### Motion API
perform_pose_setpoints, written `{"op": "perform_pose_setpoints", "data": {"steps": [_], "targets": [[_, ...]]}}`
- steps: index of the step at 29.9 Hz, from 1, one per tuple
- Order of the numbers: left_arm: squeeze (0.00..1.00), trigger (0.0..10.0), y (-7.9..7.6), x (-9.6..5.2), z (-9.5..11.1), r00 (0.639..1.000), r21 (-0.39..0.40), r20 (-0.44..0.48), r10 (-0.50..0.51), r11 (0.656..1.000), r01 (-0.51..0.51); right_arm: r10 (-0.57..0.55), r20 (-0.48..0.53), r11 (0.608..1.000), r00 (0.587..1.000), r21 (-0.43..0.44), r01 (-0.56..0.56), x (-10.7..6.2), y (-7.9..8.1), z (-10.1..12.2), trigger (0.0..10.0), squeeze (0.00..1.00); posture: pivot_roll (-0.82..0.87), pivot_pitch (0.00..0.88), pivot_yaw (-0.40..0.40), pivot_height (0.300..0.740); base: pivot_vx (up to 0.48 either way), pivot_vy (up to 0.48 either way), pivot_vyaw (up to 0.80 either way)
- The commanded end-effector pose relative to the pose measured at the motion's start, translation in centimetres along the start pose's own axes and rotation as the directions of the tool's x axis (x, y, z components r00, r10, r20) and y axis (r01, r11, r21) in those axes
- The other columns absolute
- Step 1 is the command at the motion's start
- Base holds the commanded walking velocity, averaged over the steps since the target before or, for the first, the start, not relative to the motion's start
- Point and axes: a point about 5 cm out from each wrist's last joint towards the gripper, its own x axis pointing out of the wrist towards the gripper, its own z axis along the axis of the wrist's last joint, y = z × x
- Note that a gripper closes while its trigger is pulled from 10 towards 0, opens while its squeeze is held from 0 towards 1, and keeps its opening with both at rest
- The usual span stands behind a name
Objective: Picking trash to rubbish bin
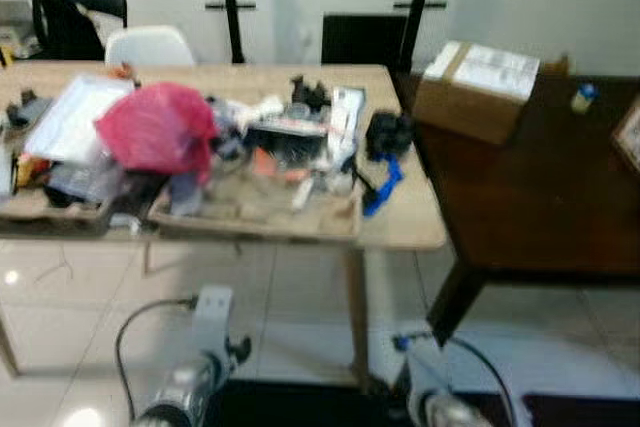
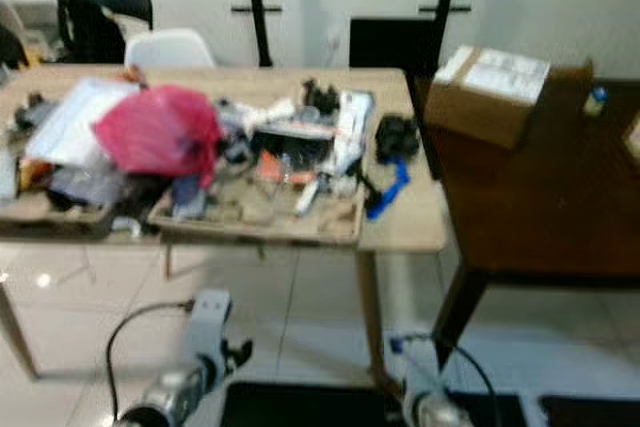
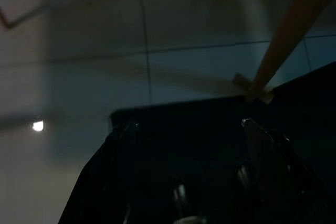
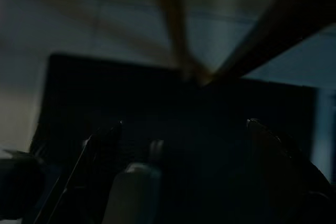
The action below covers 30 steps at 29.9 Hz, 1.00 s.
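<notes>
Trash, with a crumpled pink plastic bag [image 1: 158,127] on top, is lying piled across the light wooden surface [image 1: 400,222], beside a dark brown table [image 1: 530,197] carrying a cardboard box [image 1: 475,87]. Both arms are hanging over the pale tiled floor [image 1: 290,297], and the left gripper [image 3: 186,129] and right gripper [image 4: 181,127] are each showing fingers spread apart, holding nothing.

eye views: soft blur, bright | wrist views: very dark

A lived-in home room: a light wooden bench [image 1: 400,222] is carrying clutter, chairs [image 1: 150,45] are standing behind it, and a cardboard box [image 1: 477,87] is sitting over tiled floor [image 1: 300,307].
</notes>
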Motion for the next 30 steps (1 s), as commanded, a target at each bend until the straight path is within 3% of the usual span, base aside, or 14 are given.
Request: {"op": "perform_pose_setpoints", "data": {"steps": [1, 20, 27, 30], "targets": [[0.00, 10.0, 0.5, -0.3, -0.9, 0.999, 0.013, -0.033, 0.012, 1.000, -0.011, 0.018, -0.026, 1.000, 1.000, 0.026, -0.017, 0.0, 0.9, -0.9, 10.0, 0.00, -0.07, 0.033, 0.040, 0.740, 0.000, 0.000, -0.43], [0.00, 10.0, 0.0, -0.4, -1.6, 0.999, 0.013, -0.051, 0.000, 1.000, 0.000, 0.006, -0.028, 1.000, 1.000, 0.019, -0.005, -0.2, 0.0, -0.9, 10.0, 0.00, -0.09, 0.035, 0.026, 0.740, 0.000, 0.000, 0.00], [0.00, 10.0, -0.3, -0.3, -1.7, 0.998, 0.016, -0.056, 0.000, 1.000, 0.001, 0.007, -0.020, 1.000, 1.000, 0.011, -0.007, -0.1, -0.2, -0.4, 10.0, 0.00, -0.09, 0.033, 0.020, 0.740, 0.000, -0.442, 0.00], [0.00, 10.0, -0.2, -0.3, -1.5, 0.999, 0.001, -0.036, 0.026, 1.000, -0.026, 0.009, -0.005, 1.000, 1.000, 0.001, -0.009, -0.1, -0.4, 0.1, 10.0, 0.00, -0.09, 0.034, 0.012, 0.740, 0.000, 0.000, 0.00]]}}
